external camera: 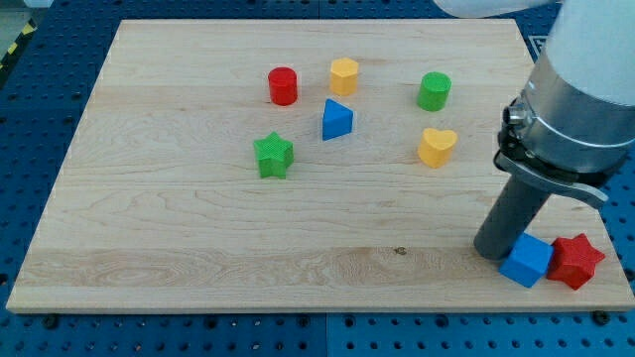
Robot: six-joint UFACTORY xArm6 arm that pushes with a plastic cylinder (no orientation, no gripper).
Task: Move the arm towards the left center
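My tip point(493, 250) rests on the wooden board point(198, 228) near its bottom right corner. It touches or nearly touches the left side of a blue cube point(527, 261). A red star point(576, 261) sits right of the cube. Up and left of the tip lie a yellow heart point(437, 147) and a green cylinder point(434, 91). Farther left are a blue triangular block point(336, 120), a yellow hexagonal block point(343, 75), a red cylinder point(283, 85) and a green star point(273, 156).
The arm's wide grey body point(580, 89) rises over the board's right edge. A blue perforated table point(40, 119) surrounds the board.
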